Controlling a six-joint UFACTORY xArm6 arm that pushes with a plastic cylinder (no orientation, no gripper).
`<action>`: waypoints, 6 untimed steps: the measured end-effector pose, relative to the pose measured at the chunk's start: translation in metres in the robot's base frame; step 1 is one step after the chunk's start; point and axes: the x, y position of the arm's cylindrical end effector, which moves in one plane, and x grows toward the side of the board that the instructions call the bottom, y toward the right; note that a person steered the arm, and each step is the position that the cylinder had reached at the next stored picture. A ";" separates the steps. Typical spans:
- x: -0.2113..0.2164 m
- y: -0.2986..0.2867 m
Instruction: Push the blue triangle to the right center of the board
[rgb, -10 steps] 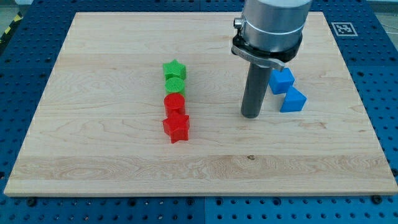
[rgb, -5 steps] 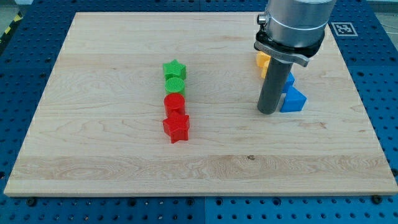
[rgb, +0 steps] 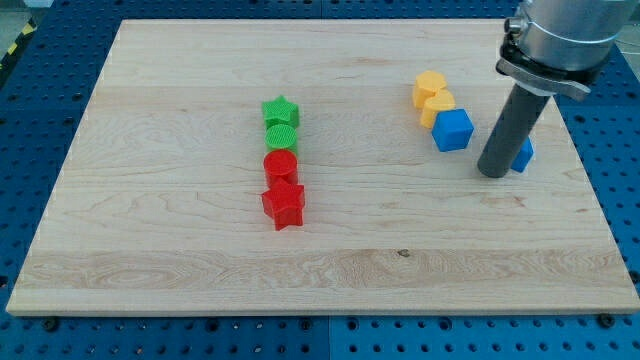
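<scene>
The blue triangle (rgb: 524, 154) lies near the board's right edge, about mid-height, mostly hidden behind my rod. My tip (rgb: 493, 173) rests on the board right against the triangle's left side. A blue cube (rgb: 452, 130) sits to the left of the rod, apart from it.
Two yellow blocks (rgb: 432, 95) stand touching, up and left of the blue cube. In the board's middle a column runs downward: green star (rgb: 281, 110), green round block (rgb: 282, 136), red round block (rgb: 281, 165), red star (rgb: 283, 205). The wooden board's right edge (rgb: 580, 150) is close to the triangle.
My rod has moved to the view's right and pushed the blue triangle right, away from the blue cube. The yellow blocks, hidden before, now show.
</scene>
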 end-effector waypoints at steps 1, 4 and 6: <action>-0.010 0.019; 0.001 0.012; -0.005 -0.057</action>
